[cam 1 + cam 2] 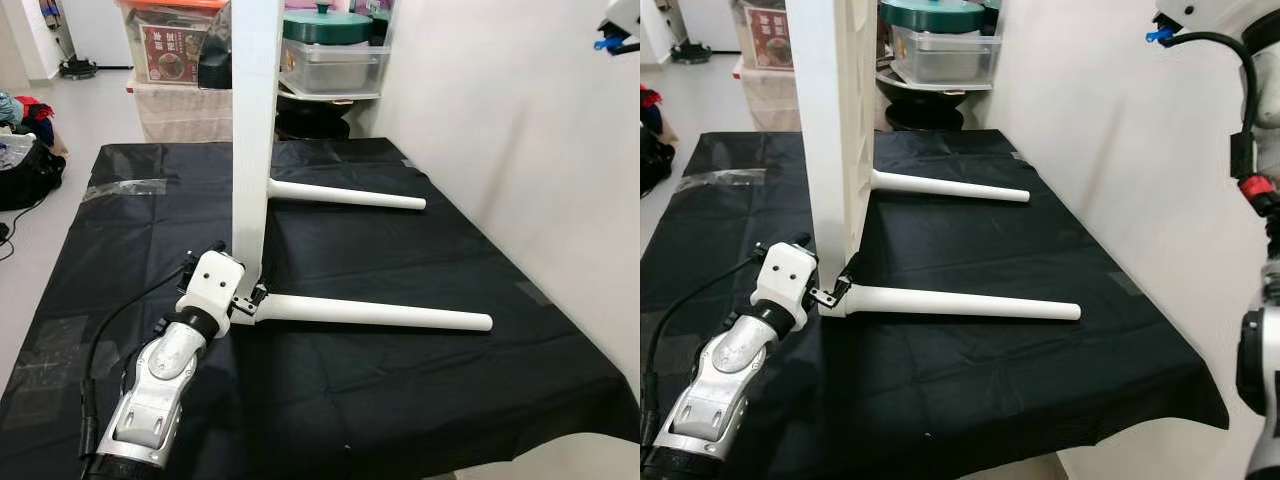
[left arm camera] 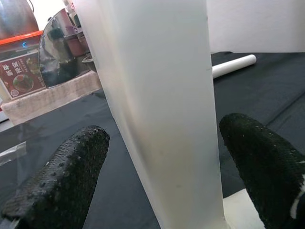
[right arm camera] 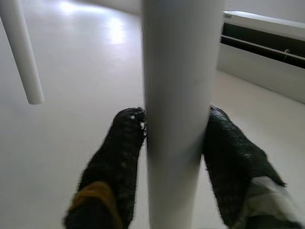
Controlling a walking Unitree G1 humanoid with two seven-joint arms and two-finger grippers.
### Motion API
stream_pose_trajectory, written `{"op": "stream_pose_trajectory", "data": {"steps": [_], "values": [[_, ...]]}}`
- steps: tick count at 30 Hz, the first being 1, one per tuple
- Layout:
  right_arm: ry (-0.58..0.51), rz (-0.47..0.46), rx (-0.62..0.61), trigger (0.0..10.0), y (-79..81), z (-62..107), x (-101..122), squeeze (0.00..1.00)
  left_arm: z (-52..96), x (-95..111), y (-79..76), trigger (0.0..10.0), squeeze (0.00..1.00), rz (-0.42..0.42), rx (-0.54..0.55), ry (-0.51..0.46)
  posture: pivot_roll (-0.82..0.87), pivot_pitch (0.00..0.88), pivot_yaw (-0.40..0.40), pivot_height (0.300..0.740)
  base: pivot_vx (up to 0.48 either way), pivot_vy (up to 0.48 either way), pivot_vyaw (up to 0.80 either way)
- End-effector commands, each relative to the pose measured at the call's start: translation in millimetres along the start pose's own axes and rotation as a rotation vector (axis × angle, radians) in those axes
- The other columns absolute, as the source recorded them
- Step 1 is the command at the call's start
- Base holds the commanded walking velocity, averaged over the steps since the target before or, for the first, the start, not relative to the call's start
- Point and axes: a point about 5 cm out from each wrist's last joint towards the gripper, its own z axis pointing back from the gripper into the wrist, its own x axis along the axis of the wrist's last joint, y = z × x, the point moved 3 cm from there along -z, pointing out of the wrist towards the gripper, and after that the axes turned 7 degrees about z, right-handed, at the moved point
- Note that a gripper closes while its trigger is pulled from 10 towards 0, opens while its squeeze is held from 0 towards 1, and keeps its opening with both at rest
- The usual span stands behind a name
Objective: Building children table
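Clear plastic bin (image 1: 335,65) at upper centre carries a green lidded pot (image 1: 326,24); left claw (image 1: 246,300) apart around the upright white tabletop (image 1: 254,130); right claw (image 3: 174,131) clamped on a white round leg (image 3: 177,95)

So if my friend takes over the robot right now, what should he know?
Left gripper: open, fingers on either side of the tabletop's lower edge, by the near leg's base.
Right gripper: shut on a white leg, raised.
Tabletop stands on its edge on the black sheet.
Done: near leg and far leg stick out from the tabletop towards the wall.
Left, likely: fit the held leg; other legs can't be judged from here.
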Motion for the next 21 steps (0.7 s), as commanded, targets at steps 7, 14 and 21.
{"op": "stream_pose_trajectory", "data": {"steps": [7, 14, 21], "values": [[0.047, -0.013, -0.005, 0.0, -1.4, -5.6, -8, 0.00, 1.1, -1, -0.9, 10.0, 0.41, -0.003, 0.003, 0.002, 0.08, 0.000, -0.141, 0.740, 0.000, 0.000, 0.00], [0.059, -0.042, -0.017, 0.0, -3.1, -5.7, -12, 0.00, 1.0, -2, -0.6, 10.0, 0.39, -0.004, 0.003, 0.004, 0.08, 0.000, -0.139, 0.740, 0.000, 0.000, 0.00], [0.062, -0.141, -0.045, 0.0, -5.2, -4.6, -13, 0.00, -1.7, -7, 8.2, 10.0, 0.37, -0.015, 0.022, 0.021, 0.08, 0.000, -0.126, 0.740, 0.000, 0.000, 0.00]]}}
